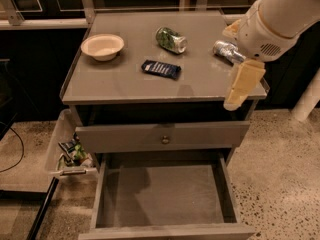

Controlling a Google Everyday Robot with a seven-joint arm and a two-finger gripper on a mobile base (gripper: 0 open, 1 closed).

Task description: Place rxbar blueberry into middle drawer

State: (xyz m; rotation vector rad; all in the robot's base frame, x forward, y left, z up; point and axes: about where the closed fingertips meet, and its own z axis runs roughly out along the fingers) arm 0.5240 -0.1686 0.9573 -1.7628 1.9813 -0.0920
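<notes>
The rxbar blueberry [161,68], a dark navy bar with pale lettering, lies flat near the middle of the grey cabinet top [125,86]. The middle drawer [165,191] is pulled open at the bottom of the view, and its bare grey floor holds nothing. My gripper [235,98], pale yellow, hangs from the white arm [272,21] at the cabinet's right front edge. It points down, to the right of the bar and apart from it, and nothing shows in it.
A cream bowl [102,46] stands at the back left. A green-and-silver can [171,39] lies at the back middle. A silver can [224,49] lies at the right, partly behind my arm. Above the open drawer is a closed drawer front with a knob [165,139]. A side bin with snack bags [70,154] hangs on the left.
</notes>
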